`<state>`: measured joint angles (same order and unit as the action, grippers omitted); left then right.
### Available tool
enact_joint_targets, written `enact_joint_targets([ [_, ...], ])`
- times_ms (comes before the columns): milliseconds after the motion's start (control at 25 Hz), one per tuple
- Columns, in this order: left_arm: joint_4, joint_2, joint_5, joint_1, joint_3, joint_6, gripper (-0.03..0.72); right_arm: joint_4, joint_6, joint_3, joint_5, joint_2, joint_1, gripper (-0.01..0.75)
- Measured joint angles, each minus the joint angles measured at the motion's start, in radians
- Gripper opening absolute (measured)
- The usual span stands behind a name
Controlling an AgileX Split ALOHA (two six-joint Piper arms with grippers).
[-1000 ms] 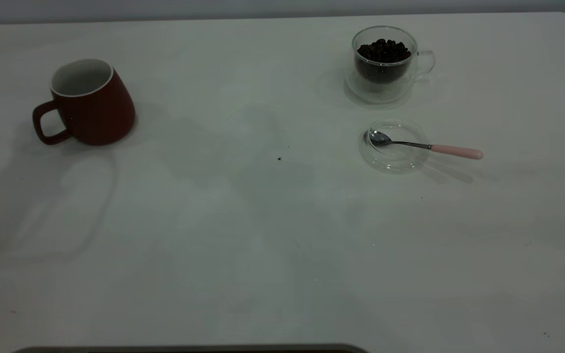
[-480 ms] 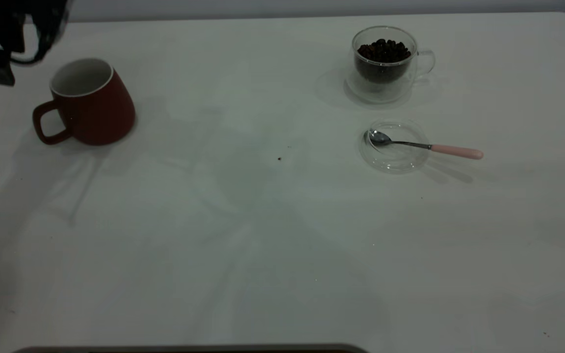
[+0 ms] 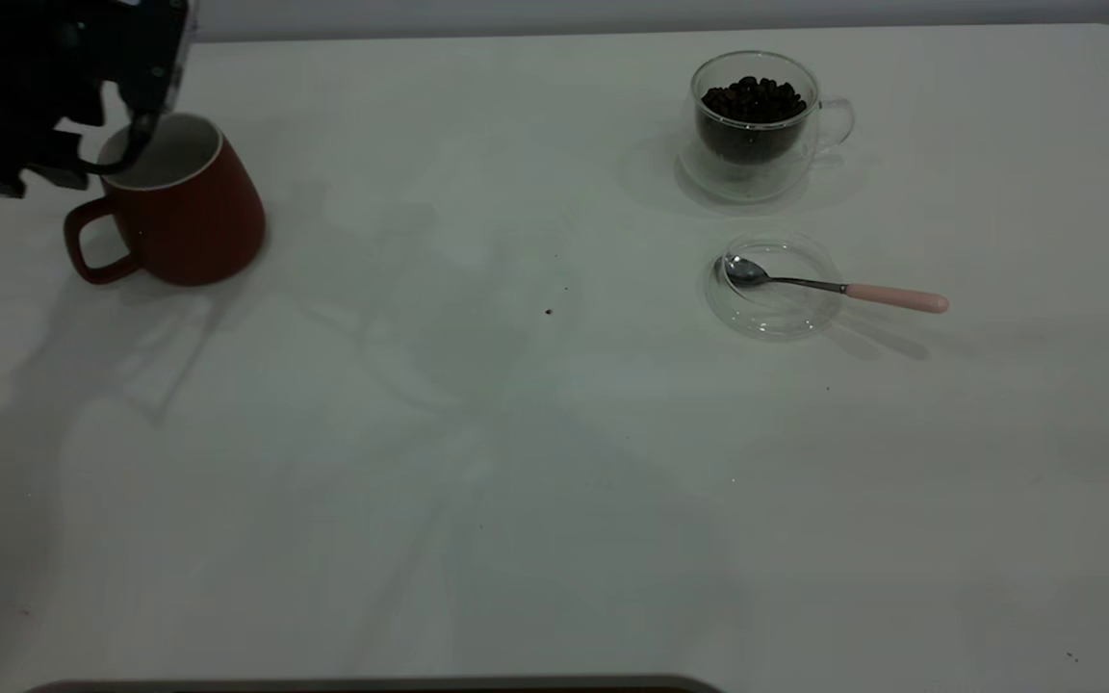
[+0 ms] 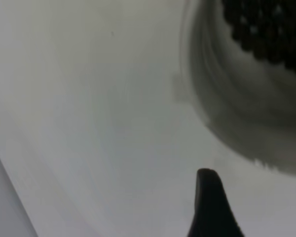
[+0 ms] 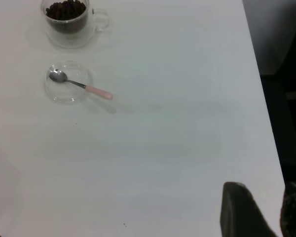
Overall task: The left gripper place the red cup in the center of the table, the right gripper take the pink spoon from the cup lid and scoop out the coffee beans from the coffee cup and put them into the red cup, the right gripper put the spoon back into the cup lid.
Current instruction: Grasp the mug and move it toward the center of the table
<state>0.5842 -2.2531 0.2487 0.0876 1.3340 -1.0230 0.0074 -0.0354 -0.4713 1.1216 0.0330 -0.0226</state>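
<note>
The red cup [image 3: 174, 202] stands upright at the table's [image 3: 516, 462] far left, handle toward the left edge. My left gripper [image 3: 64, 144] hangs open over its rim; one tip reaches over the mouth, and nothing is gripped. In the left wrist view only one of its fingertips [image 4: 207, 187] shows, beside a blurred dark shape. The coffee cup [image 3: 755, 125], holding coffee beans [image 3: 753, 98], stands at the back right. In front of it the pink spoon [image 3: 891, 297] rests with its bowl in the cup lid [image 3: 774, 313]. My right gripper [image 5: 264, 205] is parked off the table's right side.
A few dark specks [image 3: 548, 311] lie near the table's middle. The table's right edge [image 5: 259, 98] drops to a dark floor in the right wrist view. A dark strip [image 3: 372, 685] runs along the front edge.
My left gripper has come in from the upper left corner and moved right, down to the red cup's rim. The cup, spoon, lid and coffee cup have not moved.
</note>
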Motion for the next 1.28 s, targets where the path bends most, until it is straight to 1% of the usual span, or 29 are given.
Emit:
enact_joint_targets([
  [200,0.000,-0.001,0.005,0.034,0.000,0.014,0.529,0.000,0.000,0.000,0.000,0.000,0.000,0.237],
  [400,0.000,-0.008,0.005,0.092,0.000,0.095,0.529,0.000,0.000,0.000,0.000,0.000,0.000,0.237],
  [680,0.000,-0.018,-0.020,0.212,0.000,0.222,0.529,0.000,0.000,0.000,0.000,0.000,0.000,0.237],
  [800,0.000,-0.019,-0.056,0.276,0.000,0.279,0.529,0.000,0.000,0.000,0.000,0.000,0.000,0.237],
  [1000,0.000,-0.019,-0.127,0.360,0.000,0.344,0.529,0.000,0.000,0.000,0.000,0.000,0.000,0.237],
  [1160,0.000,-0.019,-0.152,0.388,0.000,0.402,0.529,0.000,0.000,0.000,0.000,0.000,0.000,0.237],
  [1280,0.000,0.007,-0.120,0.387,0.000,0.511,0.529,0.000,0.000,0.000,0.000,0.000,0.000,0.237],
])
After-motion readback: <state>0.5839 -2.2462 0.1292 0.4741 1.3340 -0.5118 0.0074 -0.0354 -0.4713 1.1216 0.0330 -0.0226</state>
